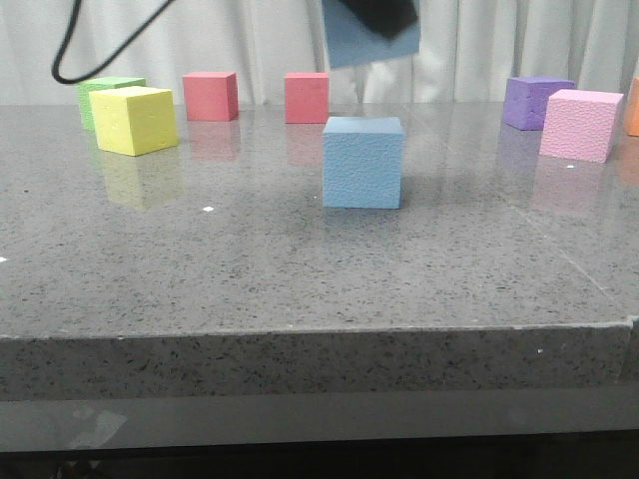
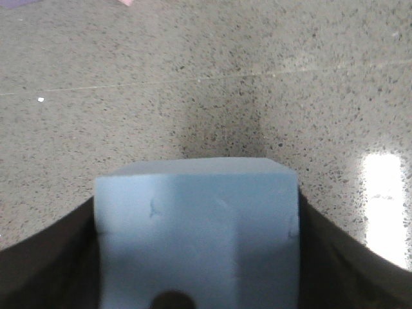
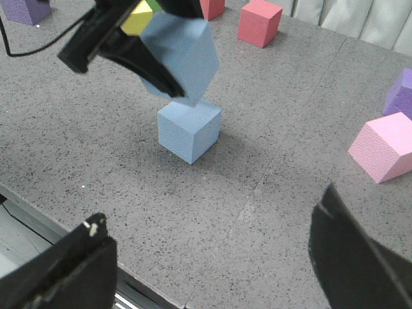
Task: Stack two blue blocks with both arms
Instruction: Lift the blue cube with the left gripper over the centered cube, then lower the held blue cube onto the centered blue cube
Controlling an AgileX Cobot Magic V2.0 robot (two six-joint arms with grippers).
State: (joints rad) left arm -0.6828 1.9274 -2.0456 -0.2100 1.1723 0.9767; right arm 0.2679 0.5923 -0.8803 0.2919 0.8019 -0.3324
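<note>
One blue block (image 1: pixel 363 162) rests on the grey table, near its middle. The second blue block (image 1: pixel 371 45) hangs in the air just above and slightly behind it, tilted, with a clear gap between the two. My left gripper (image 2: pixel 196 212) is shut on this raised block (image 2: pixel 196 238), a black finger against each side. The right wrist view shows the left gripper (image 3: pixel 129 45) holding the raised block (image 3: pixel 183 58) over the resting block (image 3: pixel 190 129). My right gripper (image 3: pixel 211 212) stands open and holds nothing, over the table's front edge and well away from both blocks.
A yellow cube (image 1: pixel 134 120) and a green cube (image 1: pixel 105 90) stand at the back left. Two red cubes (image 1: pixel 211 96) (image 1: pixel 307 98) are at the back. A purple cube (image 1: pixel 536 102), a pink cube (image 1: pixel 581 125) and an orange one (image 1: pixel 633 105) stand at the right.
</note>
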